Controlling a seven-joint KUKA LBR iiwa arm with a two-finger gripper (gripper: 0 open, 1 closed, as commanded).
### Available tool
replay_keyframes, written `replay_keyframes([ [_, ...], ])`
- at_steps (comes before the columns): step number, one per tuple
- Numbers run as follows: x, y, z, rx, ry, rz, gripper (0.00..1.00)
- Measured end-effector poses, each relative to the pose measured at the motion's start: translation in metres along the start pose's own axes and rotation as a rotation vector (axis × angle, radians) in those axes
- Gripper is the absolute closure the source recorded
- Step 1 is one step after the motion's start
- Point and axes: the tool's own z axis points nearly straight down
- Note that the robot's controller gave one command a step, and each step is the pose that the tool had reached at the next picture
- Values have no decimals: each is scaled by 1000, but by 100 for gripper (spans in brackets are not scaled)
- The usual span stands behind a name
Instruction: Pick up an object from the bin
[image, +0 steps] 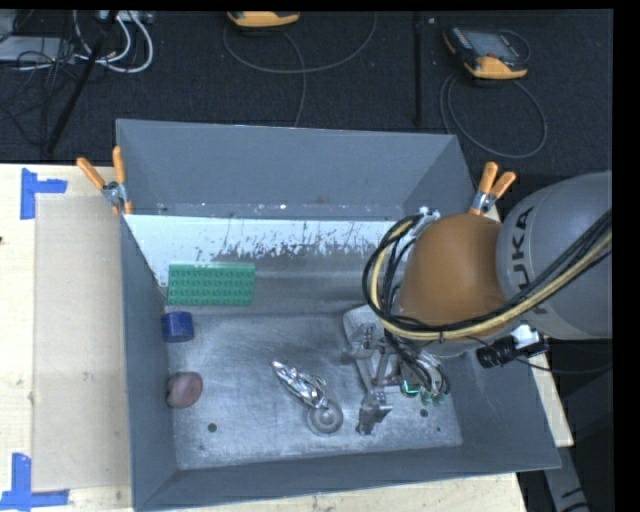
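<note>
My gripper (372, 408) hangs low over the front right of the bin floor, its dark fingers pointing down with a narrow gap and nothing visible between them. Just left of it lies a shiny silver metal piece (308, 390), a twisted strip ending in a round ring, a short way from the fingertips. A small green-and-dark bit (428, 392) sits right of the fingers, partly under the wrist.
A green studded plate (210, 285) leans at the back left wall. A blue cap-like block (178, 326) and a reddish-brown stone-like lump (184, 389) lie along the left side. The arm with its orange cover and cables hangs over the right part.
</note>
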Motion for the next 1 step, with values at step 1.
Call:
replay_keyframes([
  [1, -41, 52, 53, 1, -12, 33, 0],
])
